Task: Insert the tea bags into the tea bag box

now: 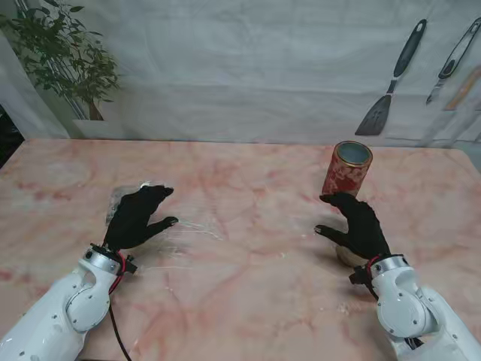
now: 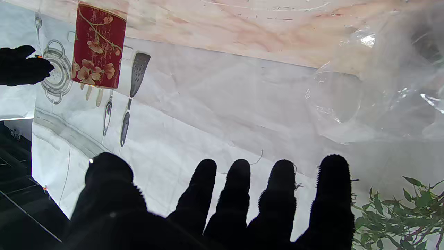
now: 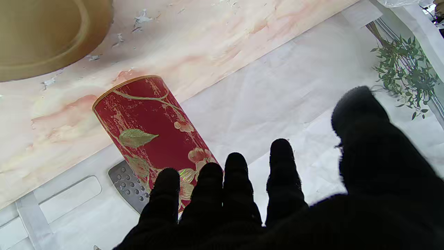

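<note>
Tea bag box (image 1: 347, 169) stands upright on the pink marble desk (image 1: 255, 301), a red floral cylinder with its long axis vertical and its open mouth facing up, at about two o'clock from the desk's middle. Right hand (image 1: 359, 224) hovers just nearer to me than the box, fingers spread, grasping nothing; a round gold lid (image 3: 45, 34) lies under it. Left hand (image 1: 137, 216), at nine o'clock, hovers spread and released by a clear plastic bag (image 1: 176, 229). No tea bags can be made out.
</note>
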`<state>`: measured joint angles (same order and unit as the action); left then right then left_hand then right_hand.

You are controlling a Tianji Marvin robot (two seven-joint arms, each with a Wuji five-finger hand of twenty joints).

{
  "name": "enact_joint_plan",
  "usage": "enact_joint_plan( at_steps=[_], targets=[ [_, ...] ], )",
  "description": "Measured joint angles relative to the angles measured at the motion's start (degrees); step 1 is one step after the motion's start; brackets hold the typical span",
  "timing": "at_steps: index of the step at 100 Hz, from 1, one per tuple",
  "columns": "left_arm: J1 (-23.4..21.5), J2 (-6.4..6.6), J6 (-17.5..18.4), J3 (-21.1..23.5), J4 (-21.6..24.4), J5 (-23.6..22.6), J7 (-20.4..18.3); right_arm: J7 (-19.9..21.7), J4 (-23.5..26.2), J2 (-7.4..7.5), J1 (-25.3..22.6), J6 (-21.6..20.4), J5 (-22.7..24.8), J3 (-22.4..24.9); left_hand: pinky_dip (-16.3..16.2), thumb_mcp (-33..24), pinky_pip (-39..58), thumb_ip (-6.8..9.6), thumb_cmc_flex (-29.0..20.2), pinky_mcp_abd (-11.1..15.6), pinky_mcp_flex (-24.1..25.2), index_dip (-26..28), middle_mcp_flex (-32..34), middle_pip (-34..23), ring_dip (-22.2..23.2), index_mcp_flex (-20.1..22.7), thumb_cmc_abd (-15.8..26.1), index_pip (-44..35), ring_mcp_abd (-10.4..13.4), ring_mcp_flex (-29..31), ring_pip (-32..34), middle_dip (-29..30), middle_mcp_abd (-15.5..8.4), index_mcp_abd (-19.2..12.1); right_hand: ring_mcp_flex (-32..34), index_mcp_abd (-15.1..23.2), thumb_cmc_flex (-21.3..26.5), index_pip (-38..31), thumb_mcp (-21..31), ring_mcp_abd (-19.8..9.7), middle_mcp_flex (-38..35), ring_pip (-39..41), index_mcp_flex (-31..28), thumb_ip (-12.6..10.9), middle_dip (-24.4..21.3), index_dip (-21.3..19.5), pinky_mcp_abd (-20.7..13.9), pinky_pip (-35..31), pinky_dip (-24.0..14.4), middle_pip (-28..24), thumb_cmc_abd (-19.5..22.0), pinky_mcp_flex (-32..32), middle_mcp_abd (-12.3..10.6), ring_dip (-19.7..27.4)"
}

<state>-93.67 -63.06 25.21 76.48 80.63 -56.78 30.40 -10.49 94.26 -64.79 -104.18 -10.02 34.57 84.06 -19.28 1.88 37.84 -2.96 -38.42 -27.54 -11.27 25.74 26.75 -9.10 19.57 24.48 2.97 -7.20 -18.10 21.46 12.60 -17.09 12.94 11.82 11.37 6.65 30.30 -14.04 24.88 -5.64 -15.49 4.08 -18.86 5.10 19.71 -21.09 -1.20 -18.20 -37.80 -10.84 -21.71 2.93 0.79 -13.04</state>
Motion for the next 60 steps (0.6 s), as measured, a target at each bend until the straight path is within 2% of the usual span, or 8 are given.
enact_joint_plan(
  at_steps=[60],
  targets=[
    [-0.4,0.06,0.1,0.0,0.4,-0.1,-0.2,0.2,-0.1,0.07,0.2,0.2,0.2,-0.2,0.0,0.0,0.0,0.00,0.0,0.0,0.0,0.0,0.0,0.0,0.0,0.0,0.0,0.0,0.0,0.0,0.0,0.0,0.0,0.0,0.0,0.0,0.0,0.4,0.0,0.0,0.0,0.0,0.0,0.0,0.0,0.0,0.0,0.0,0.0,0.0,0.0,0.0,0.0,0.0]
  ],
)
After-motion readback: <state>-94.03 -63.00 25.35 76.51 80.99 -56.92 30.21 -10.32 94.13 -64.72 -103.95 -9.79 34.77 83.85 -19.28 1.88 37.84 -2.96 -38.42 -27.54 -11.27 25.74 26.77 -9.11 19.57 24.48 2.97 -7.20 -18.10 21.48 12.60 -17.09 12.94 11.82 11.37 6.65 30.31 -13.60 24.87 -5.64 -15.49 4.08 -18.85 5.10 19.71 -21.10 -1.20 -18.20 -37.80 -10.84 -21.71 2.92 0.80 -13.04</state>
